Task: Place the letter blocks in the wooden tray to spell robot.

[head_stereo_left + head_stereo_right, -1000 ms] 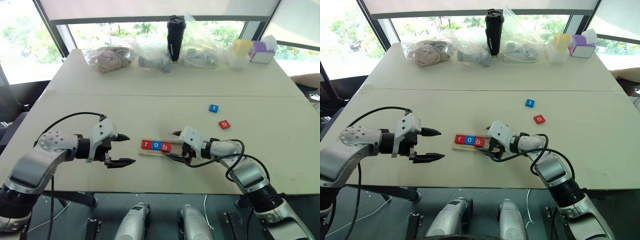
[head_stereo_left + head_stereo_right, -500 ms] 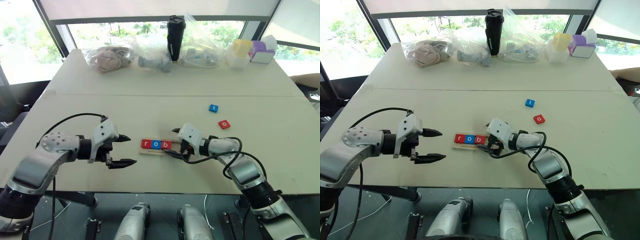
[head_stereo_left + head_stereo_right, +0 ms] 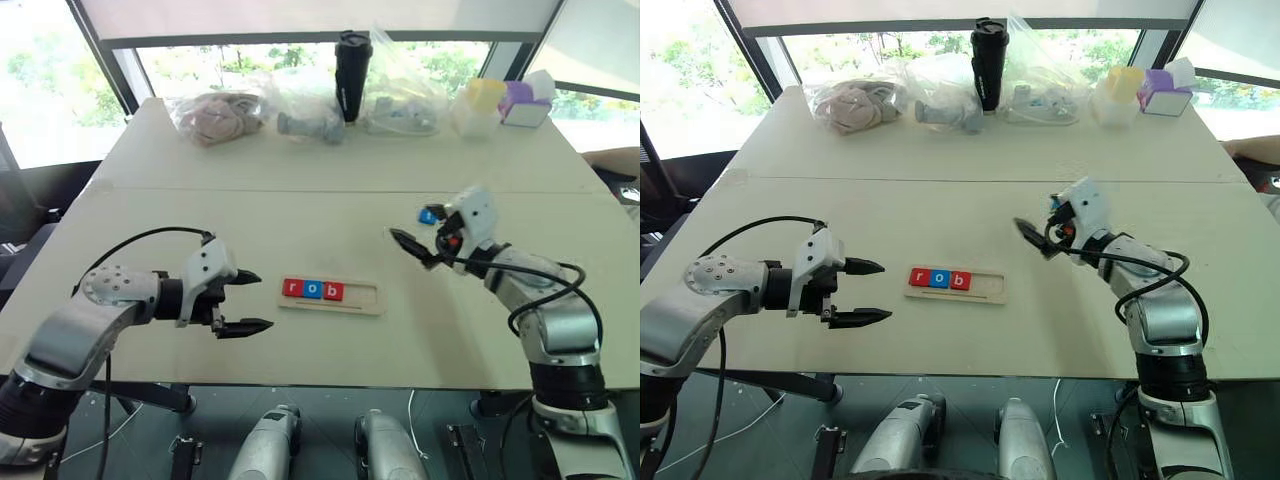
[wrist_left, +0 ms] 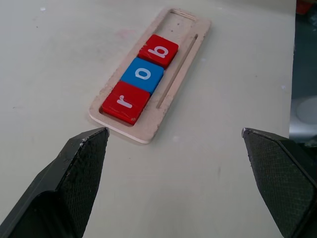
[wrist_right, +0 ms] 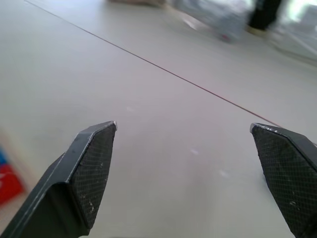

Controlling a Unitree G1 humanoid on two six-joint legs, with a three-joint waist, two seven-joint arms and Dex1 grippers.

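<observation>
Pale wooden tray (image 4: 183, 47) holds red r (image 4: 125, 101), blue o (image 4: 142, 74), red b (image 4: 158, 50).

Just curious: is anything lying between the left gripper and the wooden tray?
No. In the left wrist view, only bare table lies between the open left gripper and the wooden tray.

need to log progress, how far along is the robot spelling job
Done: the red r tile, blue o tile and red b tile sit in the wooden tray, leaving its right part bare. In hand: nothing; the right gripper is open above the table, and the left gripper hovers open beside the tray. Left: a blue tile and a red tile lie behind the right gripper.
</observation>
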